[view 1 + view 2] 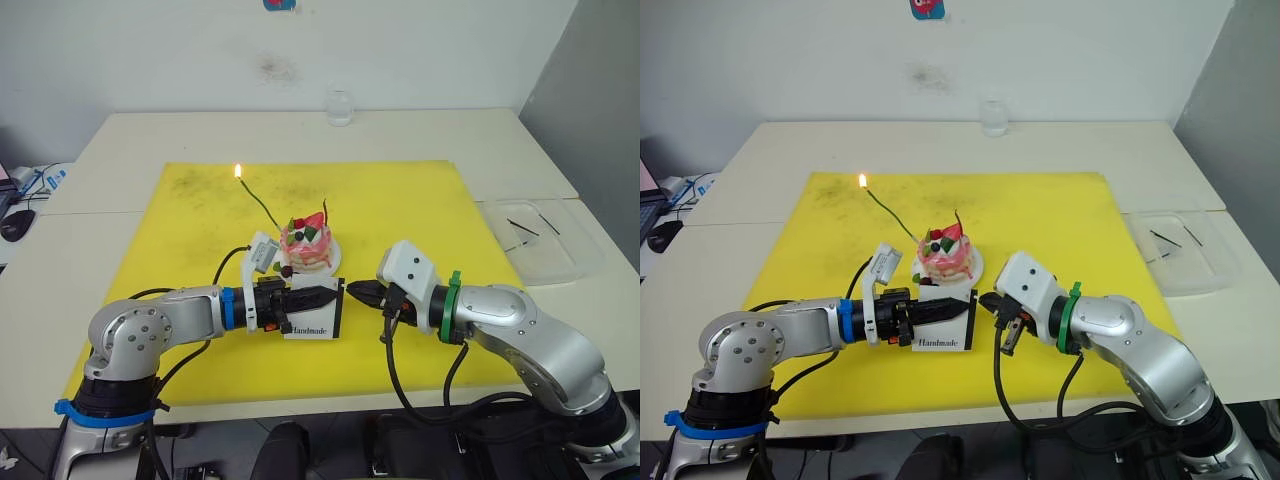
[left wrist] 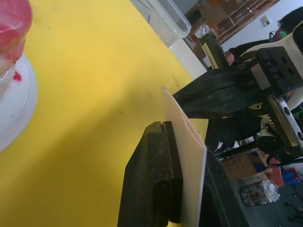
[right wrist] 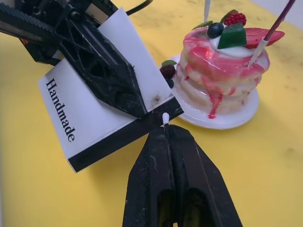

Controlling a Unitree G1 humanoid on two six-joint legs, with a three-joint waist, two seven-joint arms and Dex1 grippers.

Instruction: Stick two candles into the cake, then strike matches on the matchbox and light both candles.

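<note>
White-tipped match (image 3: 165, 118) is sticking out of the clenched right hand (image 3: 169, 130), touching the black strip of the matchbox (image 3: 99, 104) that the left hand (image 1: 325, 297) is gripping directly ahead.

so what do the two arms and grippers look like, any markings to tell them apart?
Both arms are silver-grey metal with black cables. The left gripper has black pointed fingers, a white mount and a blue wrist band; the right gripper matches, but its band is green.

The mat (image 1: 400, 200) is yellow on a cream table (image 1: 130, 150). The cake (image 3: 222, 66) is pink and white with red drips, on a white plate (image 3: 236, 116). The matchbox (image 3: 90, 118) is white, lettered black, with a black strip.
</note>
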